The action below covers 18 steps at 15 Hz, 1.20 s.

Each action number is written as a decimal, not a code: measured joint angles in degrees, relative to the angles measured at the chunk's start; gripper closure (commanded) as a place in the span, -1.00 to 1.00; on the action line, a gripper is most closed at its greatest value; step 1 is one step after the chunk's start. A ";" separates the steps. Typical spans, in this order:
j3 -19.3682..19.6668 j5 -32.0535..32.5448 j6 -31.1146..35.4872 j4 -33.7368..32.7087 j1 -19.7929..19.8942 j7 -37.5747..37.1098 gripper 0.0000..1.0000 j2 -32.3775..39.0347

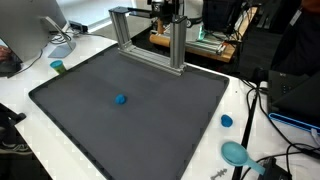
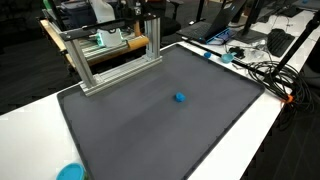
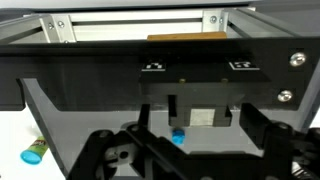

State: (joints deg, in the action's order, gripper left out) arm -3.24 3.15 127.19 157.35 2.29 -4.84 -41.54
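Observation:
A small blue ball (image 1: pixel 120 99) lies on the dark grey mat (image 1: pixel 160 130), left of the middle; it also shows in the other exterior view (image 2: pixel 180 97) and in the wrist view (image 3: pixel 178 136). My gripper (image 3: pixel 203 112) is open and empty, its two dark fingers apart. It hangs high at the back of the table, above the aluminium frame (image 1: pixel 150 42), at the top of the second exterior view (image 1: pixel 165 12) (image 2: pixel 150 10). The ball lies well in front of it, on the mat (image 2: pixel 140 125) past the frame (image 2: pixel 110 58).
A small green tub with a teal lid (image 1: pixel 58 67) sits on the white table left of the mat and shows in the wrist view (image 3: pixel 33 153). A small blue lump (image 1: pixel 226 121) and a teal scoop (image 1: pixel 235 153) lie to the right, among cables. A monitor base (image 1: pixel 55 35) stands back left.

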 measured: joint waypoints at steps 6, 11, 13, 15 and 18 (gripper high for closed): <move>-0.16 0.00 0.01 0.00 -0.10 0.02 -0.96 0.03; -0.24 0.00 -0.07 0.00 -0.21 0.04 -0.23 0.05; -0.24 0.00 -0.39 0.00 -0.17 -0.11 -0.07 0.05; -0.24 -0.29 -1.09 -0.06 -0.23 -0.50 -0.15 0.03; -0.24 -0.31 -1.40 -0.13 -0.23 -1.06 -0.53 0.03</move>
State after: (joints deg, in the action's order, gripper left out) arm -3.49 2.84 125.79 157.23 2.06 -5.90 -41.51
